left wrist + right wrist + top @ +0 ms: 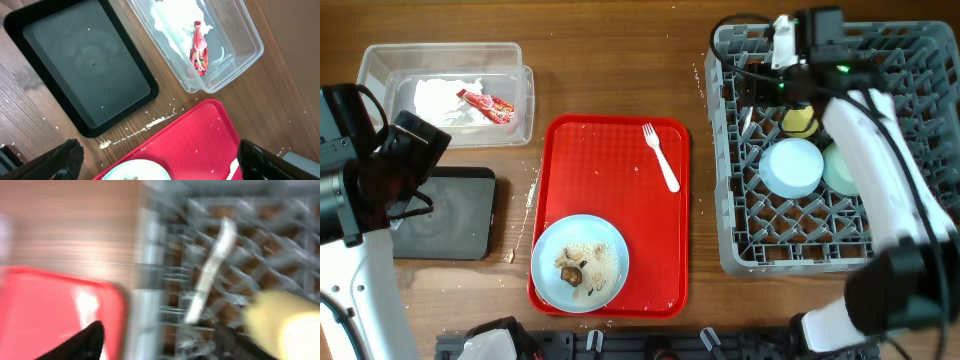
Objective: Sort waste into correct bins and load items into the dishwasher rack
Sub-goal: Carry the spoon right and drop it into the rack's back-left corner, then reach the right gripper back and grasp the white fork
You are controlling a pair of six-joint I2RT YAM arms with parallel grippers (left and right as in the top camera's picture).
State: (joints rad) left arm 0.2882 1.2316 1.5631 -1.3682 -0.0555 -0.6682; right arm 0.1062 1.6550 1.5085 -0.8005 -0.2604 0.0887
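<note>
- Large light blue plate [580,263] at near end of red tray [610,170]; carries white rice [602,260] and brown scraps [571,270].
- White fork [661,157] lies farther up same tray.
- Left gripper [160,155] spread wide, holding nothing, beside black tray [85,65]; only few white specks in tray.
- Dishwasher rack [723,200] at right holds light blue bowl [792,166], pale green bowl [840,170], yellow cup [800,122] and blurred white spoon [212,270].
- Right gripper [160,340] over rack's far corner, fingers apart, gripping nothing.
- Clear tub [440,52] far left holds white napkins [445,98] and red-and-white wrapper [487,105].

Overhead looks down; both close wrist views share the red tray [610,170].
</note>
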